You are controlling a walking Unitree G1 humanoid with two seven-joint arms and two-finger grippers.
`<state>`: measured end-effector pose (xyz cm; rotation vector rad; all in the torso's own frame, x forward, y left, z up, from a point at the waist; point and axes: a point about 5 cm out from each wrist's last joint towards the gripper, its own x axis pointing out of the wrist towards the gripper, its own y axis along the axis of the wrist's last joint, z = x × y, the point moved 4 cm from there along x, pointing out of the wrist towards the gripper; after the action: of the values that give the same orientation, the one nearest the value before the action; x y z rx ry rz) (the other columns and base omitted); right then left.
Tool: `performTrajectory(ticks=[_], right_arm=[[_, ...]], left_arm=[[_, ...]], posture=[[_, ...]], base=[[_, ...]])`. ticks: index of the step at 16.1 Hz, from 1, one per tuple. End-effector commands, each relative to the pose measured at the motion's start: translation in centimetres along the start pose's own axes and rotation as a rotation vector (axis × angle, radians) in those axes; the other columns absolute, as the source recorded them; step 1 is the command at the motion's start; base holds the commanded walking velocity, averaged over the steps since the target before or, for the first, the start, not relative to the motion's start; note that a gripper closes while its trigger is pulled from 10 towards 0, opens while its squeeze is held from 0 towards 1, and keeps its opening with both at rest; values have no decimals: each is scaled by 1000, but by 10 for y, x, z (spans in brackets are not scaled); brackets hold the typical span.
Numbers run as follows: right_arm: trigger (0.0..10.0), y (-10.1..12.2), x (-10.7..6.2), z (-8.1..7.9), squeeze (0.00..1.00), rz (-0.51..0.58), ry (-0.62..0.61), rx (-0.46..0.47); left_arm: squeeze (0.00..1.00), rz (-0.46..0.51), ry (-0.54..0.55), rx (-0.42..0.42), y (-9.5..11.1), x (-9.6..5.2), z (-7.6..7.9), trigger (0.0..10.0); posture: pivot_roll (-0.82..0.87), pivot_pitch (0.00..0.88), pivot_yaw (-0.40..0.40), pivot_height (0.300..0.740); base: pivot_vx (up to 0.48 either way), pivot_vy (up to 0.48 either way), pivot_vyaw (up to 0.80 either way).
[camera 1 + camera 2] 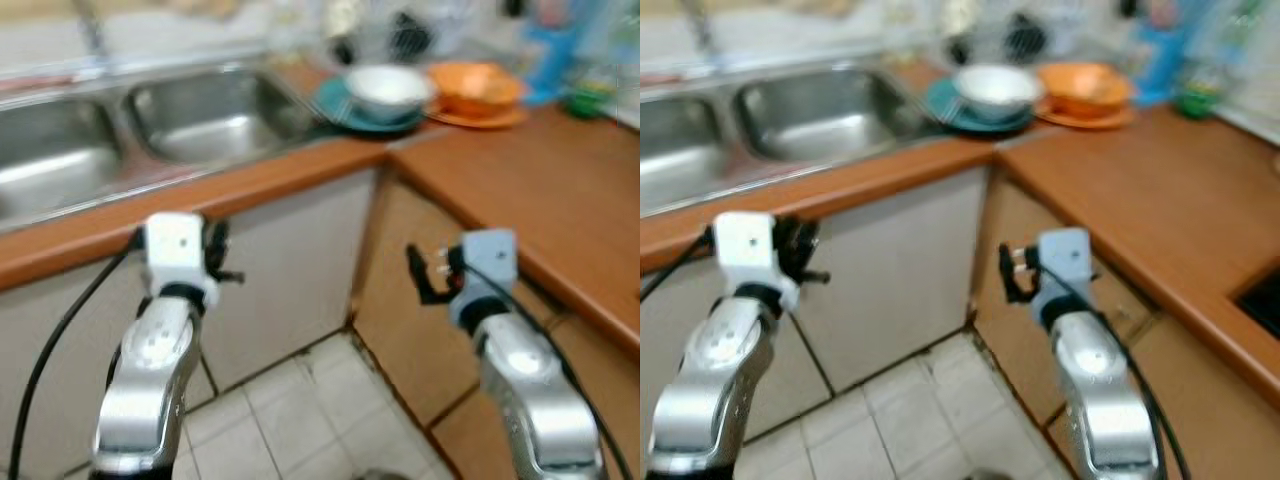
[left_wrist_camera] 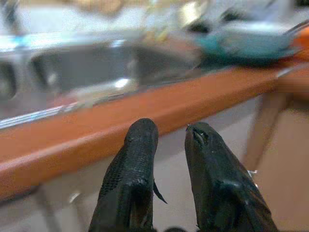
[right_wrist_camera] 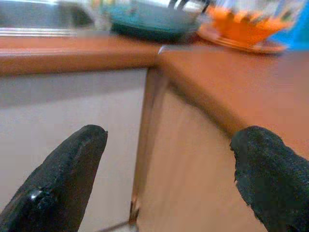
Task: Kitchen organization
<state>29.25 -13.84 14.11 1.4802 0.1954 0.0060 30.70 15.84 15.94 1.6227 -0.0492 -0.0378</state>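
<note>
White bowl on teal plate, orange bowl beside, at counter back corner by sink. Blurred, no readable writing. Left gripper narrow, right gripper wide, both empty in front of counter edge.

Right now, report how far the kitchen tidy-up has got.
Nothing looks done yet. The white bowl sits on the teal plate, with the orange bowl on its orange plate beside it, all on the counter next to the sink. In hand: nothing. The left gripper and the right gripper, fingers apart, are held in front of the counter edge. All the dishes remain to be handled.
</note>
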Motion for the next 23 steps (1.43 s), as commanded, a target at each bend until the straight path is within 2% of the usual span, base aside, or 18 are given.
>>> performTrajectory(ticks=[1, 2, 3, 4, 5, 7, 9, 13, 16, 23], right_arm=[[10000, -1, 0, -5, 0, 2, 20, -16], [10000, -2, -1, -3, 0, 0, 14, -30], [10000, 1, -5, -6, 0, 4, 21, 33], [10000, -1, -5, -10, 0, -9, 26, 86], [10000, -5, -3, -14, 0, -35, 30, 106], [10000, -4, 2, -17, 0, -43, 37, 85], [10000, 1, 3, -16, 0, -39, 42, 93], [10000, 5, 5, -13, 0, -35, 58, 80], [10000, 10, 6, -16, 0, -16, 70, 64], [10000, 18, 8, -22, 0, 39, 83, 14]], left_arm=[[0, -13, 22, -5, -7, 3, -4, 10000], [0, -1, 37, 31, -4, 4, -4, 10000], [0, -1, 37, 6, -3, 2, -4, 10000], [0, -6, 28, 45, -3, -1, -6, 10000], [0, -10, 61, 48, -5, -2, -13, 10000], [0, -19, 80, 51, -7, -3, -19, 10000], [0, -40, 70, -3, -11, -4, -17, 10000], [0, -45, 77, 32, -13, -6, -17, 10000], [0, -31, 69, 7, -9, -11, -19, 10000], [0, -21, 62, -3, -8, -13, -17, 10000]], posture=[[-138, 0, 49, 740], [-139, 0, 53, 740], [-131, 0, 53, 740], [-120, 0, 47, 740], [-113, 0, 42, 740], [-114, 0, 38, 740], [-128, 0, 31, 740], [-109, 0, 11, 740], [-100, 0, 13, 740], [-89, 0, -5, 740]], base=[[0, 0, 0], [0, 0, 0], [0, 0, 0], [0, 0, 0], [0, -480, 0], [0, -480, 0], [0, 0, 0], [0, 0, 0], [0, 0, 0], [292, 0, 0]])
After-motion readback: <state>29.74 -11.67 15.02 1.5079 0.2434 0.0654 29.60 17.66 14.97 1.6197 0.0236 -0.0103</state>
